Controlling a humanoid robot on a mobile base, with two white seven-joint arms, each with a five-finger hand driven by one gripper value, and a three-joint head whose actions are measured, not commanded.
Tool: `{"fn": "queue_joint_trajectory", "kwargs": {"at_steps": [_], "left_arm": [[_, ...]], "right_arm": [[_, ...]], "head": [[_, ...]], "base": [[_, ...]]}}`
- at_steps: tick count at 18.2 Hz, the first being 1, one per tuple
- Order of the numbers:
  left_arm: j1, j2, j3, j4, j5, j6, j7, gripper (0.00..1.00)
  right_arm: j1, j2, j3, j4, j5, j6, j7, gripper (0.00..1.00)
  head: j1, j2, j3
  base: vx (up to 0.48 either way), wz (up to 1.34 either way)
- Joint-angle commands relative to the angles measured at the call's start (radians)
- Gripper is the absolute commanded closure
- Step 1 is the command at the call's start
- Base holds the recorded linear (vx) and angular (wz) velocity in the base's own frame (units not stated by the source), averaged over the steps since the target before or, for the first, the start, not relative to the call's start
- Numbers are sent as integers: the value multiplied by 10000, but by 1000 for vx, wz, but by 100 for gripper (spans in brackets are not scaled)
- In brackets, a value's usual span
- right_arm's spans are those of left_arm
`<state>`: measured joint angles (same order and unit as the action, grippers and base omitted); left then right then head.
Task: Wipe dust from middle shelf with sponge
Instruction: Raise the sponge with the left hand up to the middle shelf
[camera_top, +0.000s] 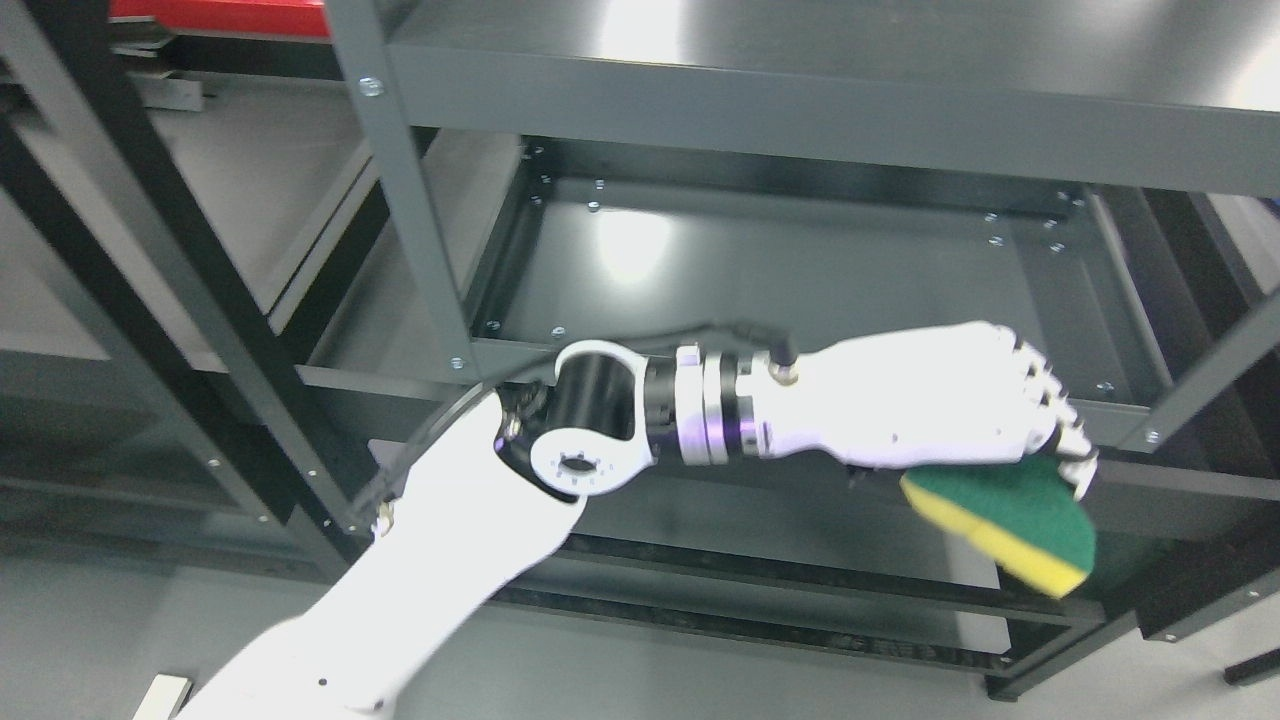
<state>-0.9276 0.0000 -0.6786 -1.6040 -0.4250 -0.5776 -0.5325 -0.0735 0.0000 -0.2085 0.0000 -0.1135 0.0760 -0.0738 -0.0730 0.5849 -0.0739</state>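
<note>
My left arm comes in from the lower left and reaches far right across the front of a dark grey metal rack. Its white left hand (1040, 440) is shut on a sponge (1010, 520), green scouring side up with a yellow layer along the lower edge. The sponge hangs just in front of and below the front rail of the middle shelf (760, 260), near the shelf's right front corner. The shelf's pan is glossy with a bright light reflection at its left. No right arm shows.
The top shelf (800, 60) overhangs the middle one. Upright posts stand at the left front (410, 200) and right front (1200, 380). A lower shelf rail (780, 590) runs beneath the arm. A second rack (150, 250) stands to the left, with something red on top.
</note>
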Motion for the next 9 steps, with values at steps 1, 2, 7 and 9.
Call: {"fn": "queue_joint_trajectory", "kwargs": {"at_steps": [1,2,7,9], "left_arm": [[-3312,174,-25,485,-1024,513,537,100],[-3728,174,-40,546,-1437,620,646,100],[-5066,174,-300,1251,-2805,944,677,100],[-5082,174,-408,1512,-3157,898,677,100]], "right_arm": [[-1,-175,-1,-175,0,7,2,0],[-1,-175,14,-175,0,7,2,0],[-1,-175,-1,-175,0,7,2,0],[-1,-175,-1,-175,0,7,2,0]], "head": [[0,0,0],[0,0,0],[0,0,0],[0,0,0]], "base": [[9,-317],[42,-303],[43,-269],[30,-196]]}}
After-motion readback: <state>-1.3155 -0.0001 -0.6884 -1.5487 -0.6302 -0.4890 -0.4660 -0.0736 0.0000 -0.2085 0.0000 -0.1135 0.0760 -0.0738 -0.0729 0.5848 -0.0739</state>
